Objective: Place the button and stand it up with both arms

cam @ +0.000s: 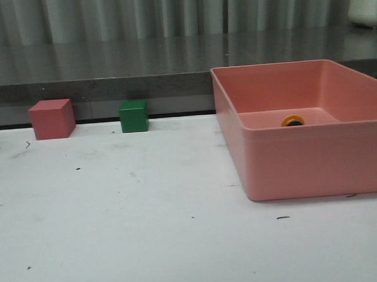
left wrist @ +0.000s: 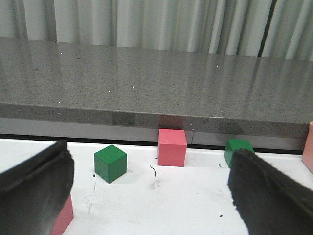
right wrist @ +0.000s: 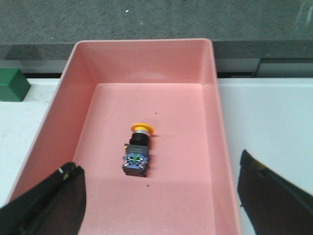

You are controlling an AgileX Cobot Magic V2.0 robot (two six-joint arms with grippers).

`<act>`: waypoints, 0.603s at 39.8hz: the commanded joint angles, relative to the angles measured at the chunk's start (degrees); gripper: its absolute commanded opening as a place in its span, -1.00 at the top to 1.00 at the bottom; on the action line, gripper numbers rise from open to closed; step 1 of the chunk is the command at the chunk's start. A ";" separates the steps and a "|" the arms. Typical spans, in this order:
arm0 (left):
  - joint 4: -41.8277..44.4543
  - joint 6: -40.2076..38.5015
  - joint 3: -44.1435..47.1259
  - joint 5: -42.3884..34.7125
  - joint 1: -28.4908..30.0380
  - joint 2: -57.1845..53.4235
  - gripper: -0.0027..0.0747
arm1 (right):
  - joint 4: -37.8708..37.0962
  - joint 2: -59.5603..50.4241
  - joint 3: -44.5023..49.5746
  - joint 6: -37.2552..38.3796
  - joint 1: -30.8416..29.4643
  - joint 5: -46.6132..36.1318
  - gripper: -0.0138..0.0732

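The button [right wrist: 137, 152] lies on its side on the floor of a pink bin [right wrist: 215, 103], yellow cap toward the far wall, bluish contact end toward my right gripper. In the front view only its yellow cap [cam: 293, 120] shows over the bin's wall [cam: 316, 163]. My right gripper [right wrist: 159, 198] is open and empty, above the bin's near end, short of the button. My left gripper [left wrist: 151, 196] is open and empty, high over the white table, facing the cubes. Neither arm shows in the front view.
A pink cube [cam: 51, 118] and a green cube [cam: 134, 116] stand at the table's back edge, below a grey ledge [cam: 109, 69]. The left wrist view shows two green cubes [left wrist: 110, 163] [left wrist: 237, 151], a pink cube [left wrist: 171, 147] and another pink cube [left wrist: 63, 218] by the left finger.
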 commanded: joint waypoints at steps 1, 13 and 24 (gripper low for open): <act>-0.11 0.06 -2.27 -4.49 -0.41 0.72 -0.67 | 0.83 6.42 -6.83 -0.63 3.61 -2.29 -0.80; -0.11 0.06 -2.27 -4.49 -0.41 0.72 -0.67 | 0.91 27.56 -25.60 2.17 5.65 13.54 -0.80; -0.11 0.06 -2.27 -4.49 -0.41 0.72 -0.67 | 0.91 44.37 -40.53 5.03 5.65 24.91 -0.80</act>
